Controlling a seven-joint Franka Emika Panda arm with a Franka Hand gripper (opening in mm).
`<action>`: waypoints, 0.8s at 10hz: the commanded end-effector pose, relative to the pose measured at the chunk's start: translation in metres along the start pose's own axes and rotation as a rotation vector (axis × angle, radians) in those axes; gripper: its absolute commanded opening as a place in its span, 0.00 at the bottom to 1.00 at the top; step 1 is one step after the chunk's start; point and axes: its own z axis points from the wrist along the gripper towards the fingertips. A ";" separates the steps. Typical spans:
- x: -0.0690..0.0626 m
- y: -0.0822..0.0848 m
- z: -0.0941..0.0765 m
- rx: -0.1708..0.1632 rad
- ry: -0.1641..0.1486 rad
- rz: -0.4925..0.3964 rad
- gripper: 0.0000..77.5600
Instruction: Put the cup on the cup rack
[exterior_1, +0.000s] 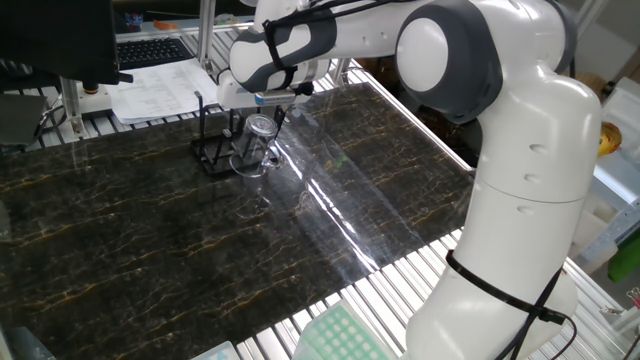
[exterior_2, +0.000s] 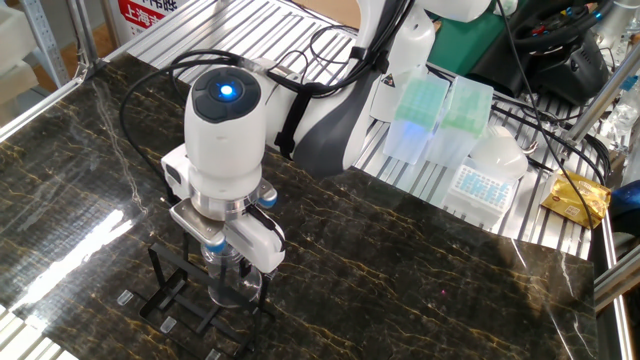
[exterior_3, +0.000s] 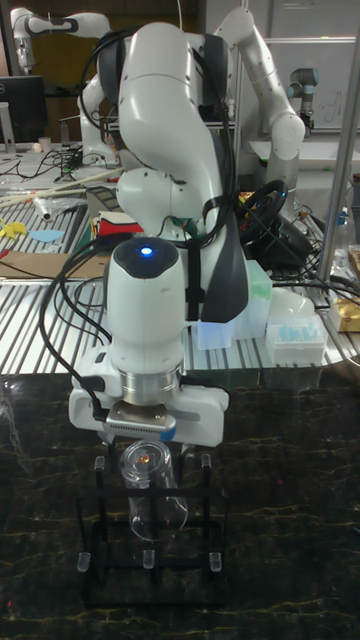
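Observation:
The cup (exterior_1: 257, 146) is clear glass and rests tilted just under my gripper (exterior_1: 263, 113), which is open and has let go of it. It sits over the right part of the black wire cup rack (exterior_1: 212, 148), among the upright pegs. In the other fixed view the cup (exterior_2: 233, 282) leans between the pegs of the rack (exterior_2: 172, 292), below the gripper (exterior_2: 230, 252). In the tall fixed view the cup (exterior_3: 150, 492) shows its round bottom towards the camera, above the rack's base (exterior_3: 150, 583). The gripper (exterior_3: 143, 442) hides its own fingertips.
The rack stands on a dark marble-patterned tabletop (exterior_1: 150, 250). Papers and a keyboard (exterior_1: 150, 50) lie beyond the far edge. Pipette-tip boxes (exterior_2: 440, 120) sit on the slatted metal surface behind the arm.

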 end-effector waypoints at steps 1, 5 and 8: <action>-0.007 0.001 -0.014 0.026 0.015 -0.012 1.00; -0.008 -0.002 -0.031 0.029 0.042 -0.019 1.00; -0.008 -0.002 -0.034 0.026 0.049 -0.023 1.00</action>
